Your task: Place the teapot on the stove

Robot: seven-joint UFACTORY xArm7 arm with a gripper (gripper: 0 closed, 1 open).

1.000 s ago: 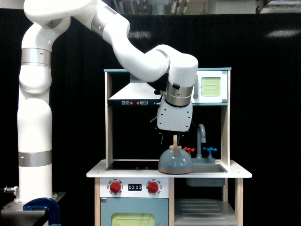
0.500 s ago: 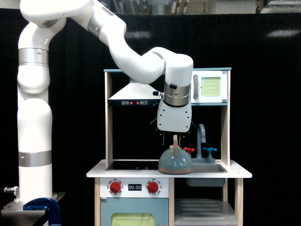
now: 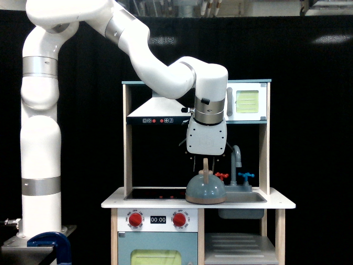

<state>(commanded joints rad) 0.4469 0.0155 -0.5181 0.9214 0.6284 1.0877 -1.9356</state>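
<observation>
1 grey-blue dome teapot (image 3: 205, 191) with wooden loop handle sits at 1 glossy black stove's (image 3: 149, 194) edge on the white bench (image 3: 113, 202); the gripper (image 3: 206, 159) hovers above, opening unclear. 2 red knobs (image 3: 135, 219) read "OFF"; the display (image 3: 158, 220) reads "00:00".

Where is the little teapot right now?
In the exterior view the teapot sits on the white counter, between the stove on the view's left and the sink on the right, right under the gripper.

Teapot (image 3: 205, 190): grey-blue dome, tan base rim, wooden loop handle upright. It stands upright at the 3 o'clock edge of the black stove (image 3: 155, 194).
</observation>
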